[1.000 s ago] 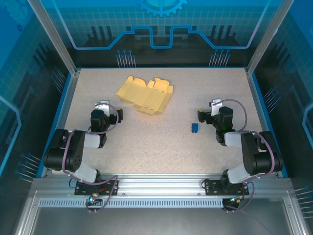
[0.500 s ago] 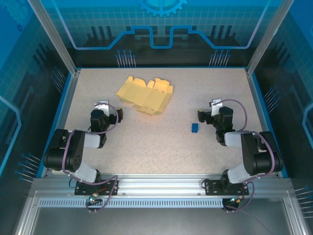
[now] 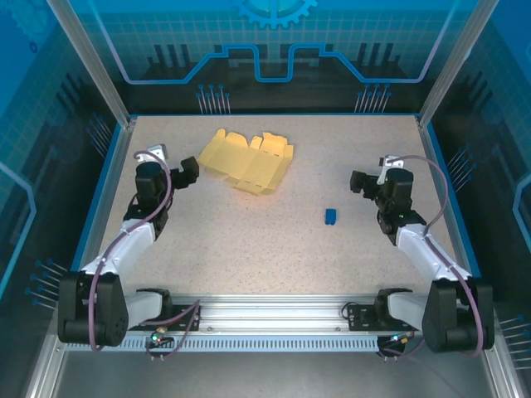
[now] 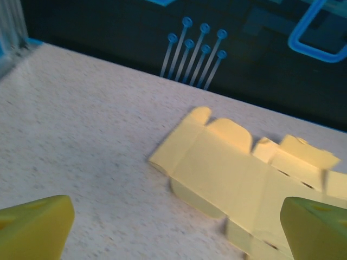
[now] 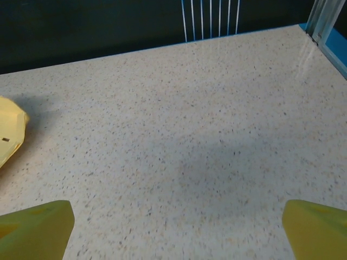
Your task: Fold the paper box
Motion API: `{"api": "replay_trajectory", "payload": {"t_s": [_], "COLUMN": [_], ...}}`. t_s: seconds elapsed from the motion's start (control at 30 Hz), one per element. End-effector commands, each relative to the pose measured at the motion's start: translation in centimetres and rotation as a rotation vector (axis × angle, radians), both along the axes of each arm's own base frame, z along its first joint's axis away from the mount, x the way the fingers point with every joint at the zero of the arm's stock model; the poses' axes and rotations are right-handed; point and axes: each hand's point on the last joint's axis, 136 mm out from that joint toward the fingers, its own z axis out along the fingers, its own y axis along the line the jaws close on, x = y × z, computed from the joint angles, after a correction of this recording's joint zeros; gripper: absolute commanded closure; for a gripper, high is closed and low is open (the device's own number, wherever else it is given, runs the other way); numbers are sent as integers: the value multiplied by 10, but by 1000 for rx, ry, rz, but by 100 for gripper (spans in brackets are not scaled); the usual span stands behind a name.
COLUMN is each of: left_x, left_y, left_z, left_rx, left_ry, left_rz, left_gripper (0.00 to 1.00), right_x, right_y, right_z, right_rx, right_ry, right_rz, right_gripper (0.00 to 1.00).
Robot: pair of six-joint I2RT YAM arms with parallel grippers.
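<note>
One paper box [image 3: 246,160] is lying flat and unfolded on the speckled table [image 3: 249,249]. Two grippers are flanking it. The left gripper [image 3: 184,172] is hovering just left of the box and the right gripper [image 3: 359,182] well to its right, both with fingers spread wide, grasping nothing. One small blue object [image 3: 330,216] is sitting right of the box, nearer the arms.

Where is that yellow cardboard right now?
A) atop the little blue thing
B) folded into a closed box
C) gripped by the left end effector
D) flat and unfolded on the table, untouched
D: the paper box lies spread flat on the table, apart from the left end effector and the right end effector.
</note>
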Motion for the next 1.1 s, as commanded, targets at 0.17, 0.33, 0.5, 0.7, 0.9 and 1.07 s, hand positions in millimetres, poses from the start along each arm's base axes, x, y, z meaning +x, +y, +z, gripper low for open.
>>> {"api": "replay_trajectory", "payload": {"t_s": [0.17, 0.33, 0.5, 0.7, 0.9, 1.07], "left_x": [-11, 4, 8, -3, -19, -33], "left_y": [-99, -142, -150, -146, -150, -147], "left_z": [-27, -55, -61, -59, -53, -53], "left_rx": [-337, -261, -267, -248, -264, -249], "left_ry": [183, 310, 339, 340, 328, 330], "left_rz": [-293, -384, -398, -382, -392, -383], "left_gripper": [3, 8, 10, 10, 10, 10], "right_x": [-27, -23, 2, 42, 74, 87], "right_y": [90, 157, 224, 263, 281, 286], "right_z": [11, -3, -19, -56, -91, -113], "right_rx": [58, 121, 222, 334, 385, 386], "right_ry": [186, 265, 357, 424, 448, 471], "right_rz": [272, 370, 386, 338, 268, 228], "right_gripper": [0, 3, 8, 19, 29, 40]}}
